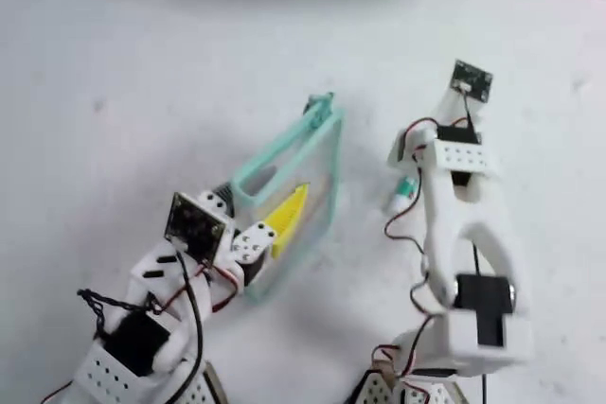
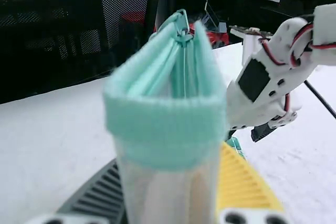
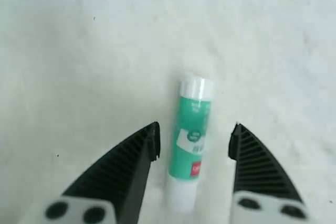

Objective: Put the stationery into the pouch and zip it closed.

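Near the middle of the desk (image 1: 142,63), a little toward its near edge, my left gripper (image 1: 258,205) is clamped on the pouch (image 1: 303,172). Its yellow finger (image 1: 289,210) is pressed against one clear side and its black finger (image 2: 97,198) against the other, so the jaws are closed down to the thickness of the pouch. The pouch is clear with teal trim, stood on its long edge with the zip side up, and the zip pull (image 1: 322,101) sits at the end pointing toward the desk's far edge. I cannot tell how far the zip is open. Just to the right of the pouch lies a green-and-white glue stick (image 3: 191,150), flat on the desk. My right gripper (image 3: 194,132) hangs over it with its jaws spread wide, one black finger (image 3: 131,156) on each side, apart from the stick and gripping nothing.
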